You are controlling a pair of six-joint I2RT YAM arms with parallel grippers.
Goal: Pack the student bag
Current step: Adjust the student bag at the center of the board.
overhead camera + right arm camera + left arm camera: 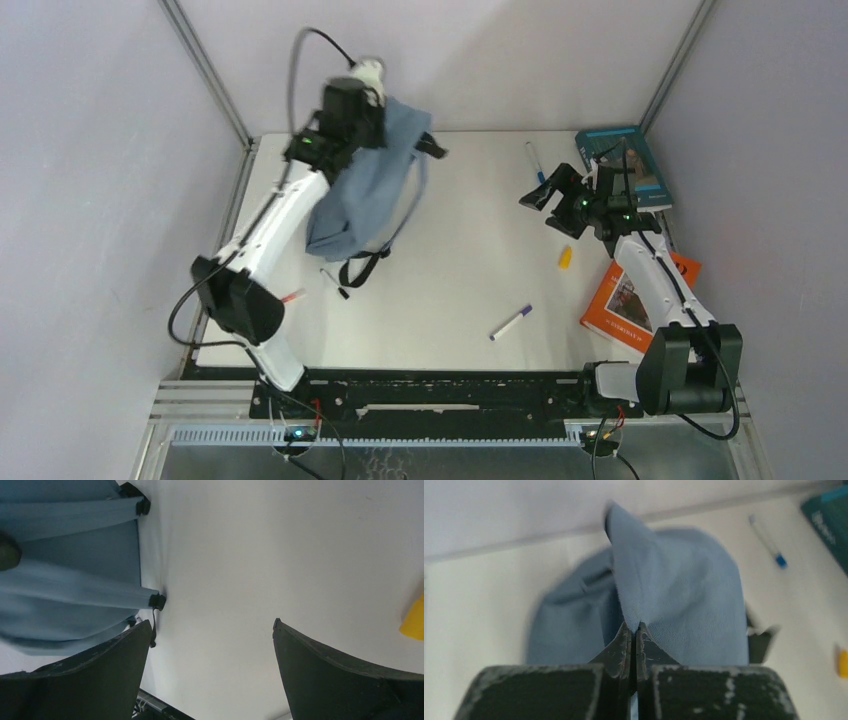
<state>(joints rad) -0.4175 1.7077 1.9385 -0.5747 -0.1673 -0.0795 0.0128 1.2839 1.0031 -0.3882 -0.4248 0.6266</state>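
Observation:
The grey-blue student bag (pixel 370 190) hangs at the back left of the table, lifted by its top, its lower end and black straps (pixel 362 268) resting on the table. My left gripper (pixel 385 108) is shut on a fold of the bag's fabric (pixel 634 590), which rises from between its fingertips (pixel 624 640). My right gripper (pixel 548 190) is open and empty, hovering over the table at the right of the bag. In the right wrist view the bag (pixel 70 580) fills the upper left, beyond the left finger (pixel 100 675).
A teal book (pixel 624 165) lies at the back right, an orange book (pixel 640 300) at the right edge. A blue-capped marker (pixel 535 160), a yellow eraser (pixel 566 257), a purple-capped marker (pixel 511 322), a black pen (pixel 335 283) and a red pen (pixel 292 296) lie on the white table.

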